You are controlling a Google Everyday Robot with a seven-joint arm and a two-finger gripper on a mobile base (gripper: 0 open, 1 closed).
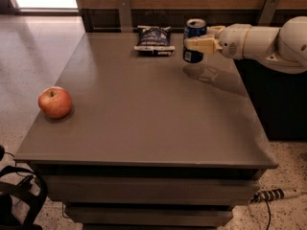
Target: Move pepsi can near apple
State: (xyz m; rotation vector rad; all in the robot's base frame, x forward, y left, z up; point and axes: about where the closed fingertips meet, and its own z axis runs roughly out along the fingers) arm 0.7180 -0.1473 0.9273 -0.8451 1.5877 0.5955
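Grey-brown table point(144, 128), seen from its near edge.

Gripper point(194, 43) is over the far right corner of the table, at the end of the white arm point(261, 42) that reaches in from the right. Its cream fingers point(202, 44) are clenched around the middle of the pepsi can point(193, 56). The can is upright with its silver top showing. It looks held just clear of the surface, with a faint reflection on the tabletop right under it.

Dark blue snack bag point(154, 37) lies flat at the far edge, left of the can and apart from it.

Apple point(55, 102) sits alone near the left edge, toward the near side. It is red with yellowish patches and its stem points up. It is well apart from the can, roughly diagonal across the tabletop.

On the speckled floor, a power strip point(276, 194) lies by the table's near right corner. Some black gear point(19, 195) is at the lower left, too cut off to identify.
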